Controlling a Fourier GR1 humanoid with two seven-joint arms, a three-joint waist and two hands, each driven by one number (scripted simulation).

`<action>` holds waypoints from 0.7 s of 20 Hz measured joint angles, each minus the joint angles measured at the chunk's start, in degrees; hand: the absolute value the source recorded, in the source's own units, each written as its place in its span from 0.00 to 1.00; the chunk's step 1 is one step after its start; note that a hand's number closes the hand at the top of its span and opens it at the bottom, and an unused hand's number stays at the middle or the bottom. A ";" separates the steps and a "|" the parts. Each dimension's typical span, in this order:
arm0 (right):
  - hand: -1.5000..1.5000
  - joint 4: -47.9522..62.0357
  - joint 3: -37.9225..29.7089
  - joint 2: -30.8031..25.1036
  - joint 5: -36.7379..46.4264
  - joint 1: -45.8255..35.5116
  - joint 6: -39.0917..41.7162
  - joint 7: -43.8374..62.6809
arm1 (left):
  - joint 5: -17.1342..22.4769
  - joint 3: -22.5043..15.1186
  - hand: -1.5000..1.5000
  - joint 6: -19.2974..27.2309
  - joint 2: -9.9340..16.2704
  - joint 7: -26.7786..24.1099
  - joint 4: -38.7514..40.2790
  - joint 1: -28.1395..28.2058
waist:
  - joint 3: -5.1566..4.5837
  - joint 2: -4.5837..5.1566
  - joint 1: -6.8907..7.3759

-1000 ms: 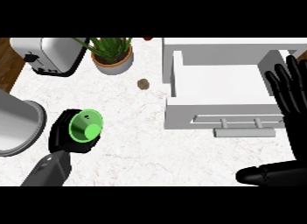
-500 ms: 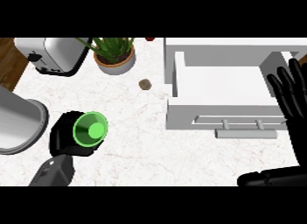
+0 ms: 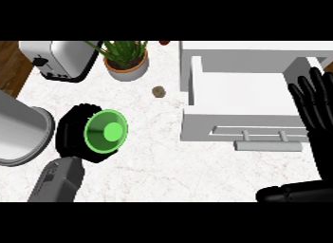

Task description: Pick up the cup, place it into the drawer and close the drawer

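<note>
A home kitchen: a marble-patterned counter (image 3: 197,166) carries a chrome toaster (image 3: 57,59) at eleven o'clock. A potted plant (image 3: 125,59) stands just beside it, an open white drawer (image 3: 242,92) at two o'clock.

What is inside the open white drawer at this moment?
The drawer shows only its bare white bottom, with no object in it. The right hand, open, covers its right part, so that part cannot be checked. The green cup is in the left hand.
</note>
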 measured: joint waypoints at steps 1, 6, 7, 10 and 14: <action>0.00 0.21 -0.89 -0.45 -0.66 -0.01 0.32 -0.12 | 0.26 -0.63 1.00 0.51 -0.42 1.97 -2.81 -0.09 | 0.00 0.01 -0.03; 0.00 0.14 -1.20 -0.51 -0.73 -0.31 0.08 0.29 | 2.88 -3.18 1.00 4.56 -2.66 14.01 -14.95 -2.33 | -0.02 0.09 -0.31; 0.00 0.30 -1.12 -0.43 -0.51 -0.28 0.08 0.01 | 3.21 -3.76 1.00 5.91 -3.12 16.52 -17.31 -3.07 | -0.02 0.10 -0.33; 0.00 -0.33 -0.53 0.02 -0.04 0.31 -0.10 -0.17 | 3.55 -4.96 1.00 9.31 -3.84 21.96 -22.17 -5.05 | -0.04 0.17 -0.56; 0.00 -1.41 -0.92 -0.57 -0.59 0.19 0.13 0.99 | 3.15 -7.18 1.00 14.03 -4.14 28.37 -27.08 -8.81 | -0.05 0.22 -0.75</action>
